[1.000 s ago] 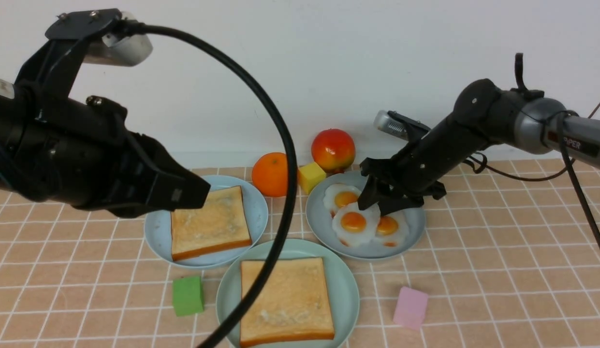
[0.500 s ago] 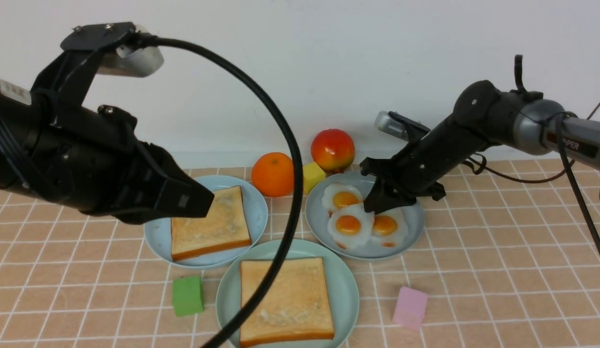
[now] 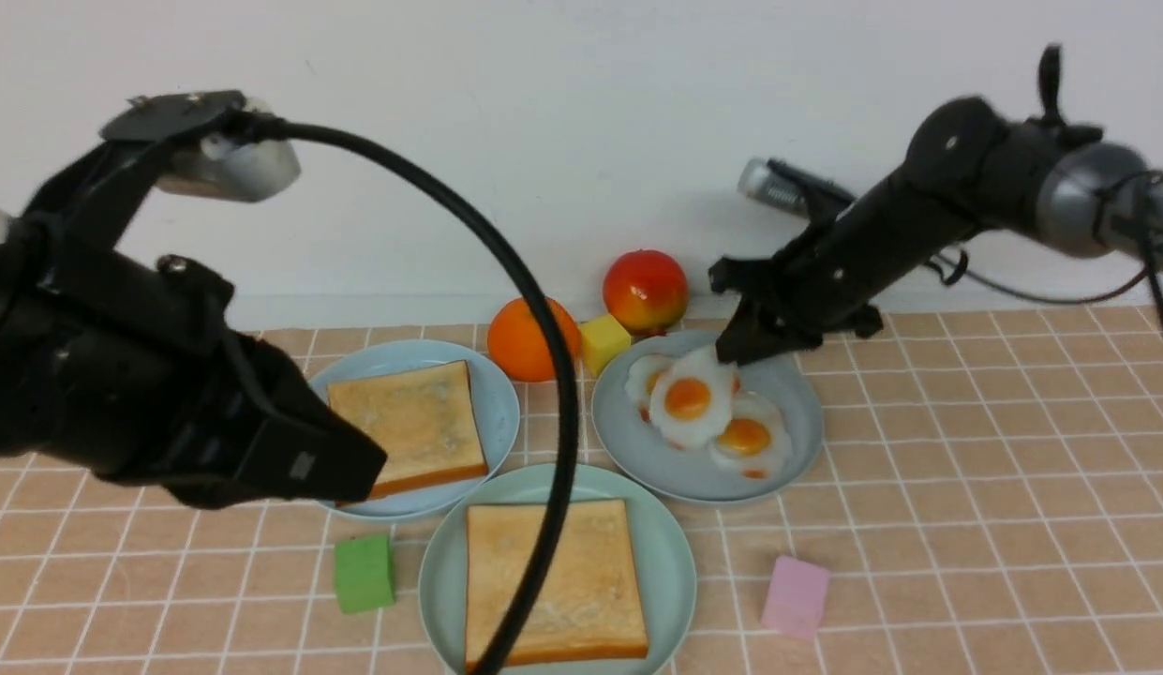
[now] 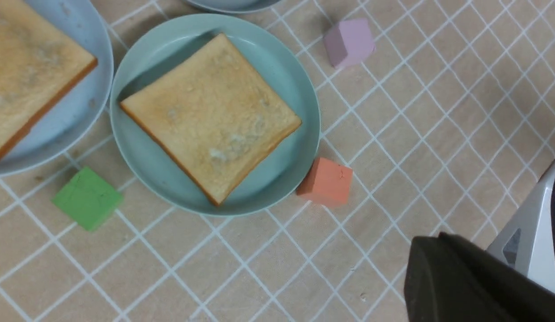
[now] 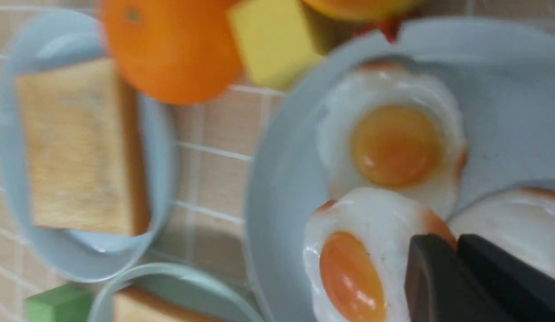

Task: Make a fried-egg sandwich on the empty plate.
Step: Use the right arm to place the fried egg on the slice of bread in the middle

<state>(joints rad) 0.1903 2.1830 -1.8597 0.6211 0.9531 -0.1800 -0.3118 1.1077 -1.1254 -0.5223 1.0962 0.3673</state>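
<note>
My right gripper (image 3: 731, 354) is shut on the edge of one fried egg (image 3: 686, 398) and holds it tilted, just above the grey-blue plate (image 3: 792, 398). Two more eggs lie on that plate. In the right wrist view the gripper (image 5: 456, 243) pinches the egg's rim (image 5: 353, 264). The mint-green plate (image 3: 673, 553) at the front centre holds one toast slice (image 3: 590, 581); both show in the left wrist view (image 4: 295, 80). A second toast (image 3: 417, 422) lies on the sky-blue plate (image 3: 492, 394). My left gripper (image 3: 361, 464) hangs shut and empty above the table's left side.
An orange (image 3: 523, 337), a red-yellow fruit (image 3: 645, 291) and a yellow cube (image 3: 604, 342) stand behind the plates. A green cube (image 3: 364, 572) and a pink cube (image 3: 797, 595) flank the mint plate. An orange cube (image 4: 326, 181) touches its rim. My left arm's black cable (image 3: 558, 375) arcs across the front view.
My right gripper has closed on the middle egg and lifted it up and slightly back off the plate. My left arm has sunk a little and drifted left.
</note>
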